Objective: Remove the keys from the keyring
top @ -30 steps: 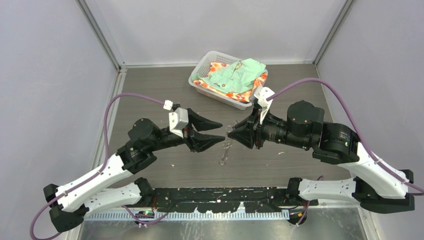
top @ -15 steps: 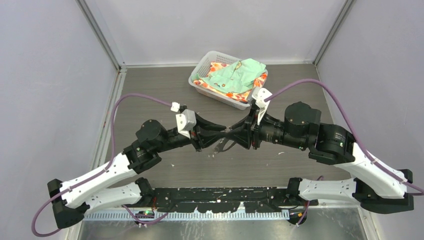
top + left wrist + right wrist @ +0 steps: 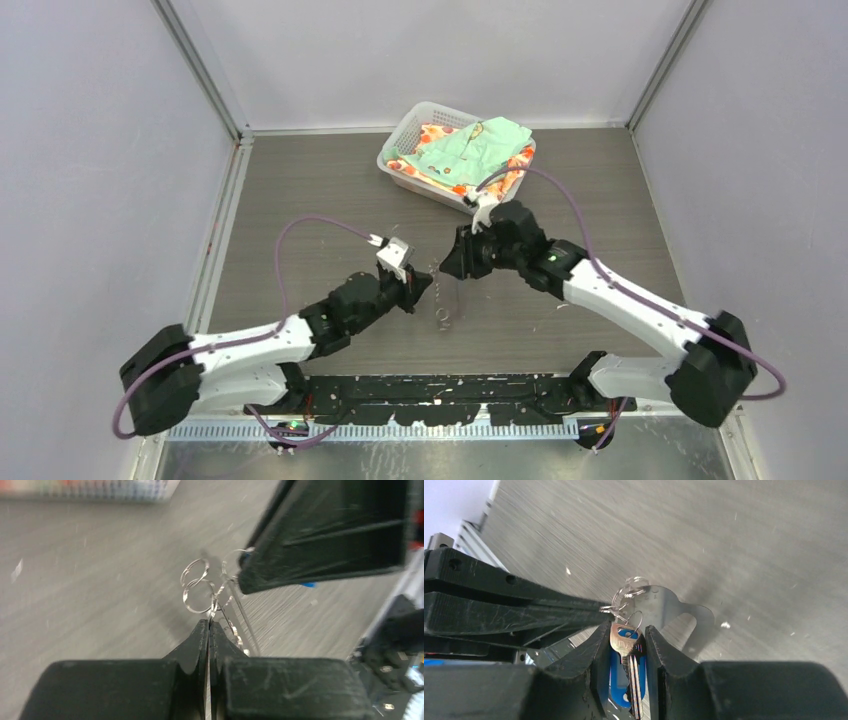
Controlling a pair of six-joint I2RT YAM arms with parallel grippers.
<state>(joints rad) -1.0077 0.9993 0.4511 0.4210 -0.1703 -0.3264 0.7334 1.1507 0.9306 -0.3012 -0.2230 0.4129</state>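
Observation:
My left gripper [image 3: 418,288] [image 3: 208,622] is shut, pinching a silvery split ring of the keyring [image 3: 196,586] at its tips. Linked rings and a bead chain [image 3: 235,636] hang from it. My right gripper [image 3: 452,266] [image 3: 626,630] faces the left one tip to tip. It is shut on a silver key [image 3: 626,645] with a bright blue tag [image 3: 616,680] behind it. The key's wire ring runs to the keyring [image 3: 630,587]. In the top view the keyring [image 3: 443,305] is a thin loop hanging between both grippers, just above the table.
A white mesh basket [image 3: 400,140] holding green and orange cloth stands at the back centre. Pale specks of debris [image 3: 556,306] lie on the grey table. The black arm mounts run along the near edge [image 3: 440,385].
My left gripper was open; it shut on the keyring held by my right gripper. Both arms have since sunk low toward the table with it.

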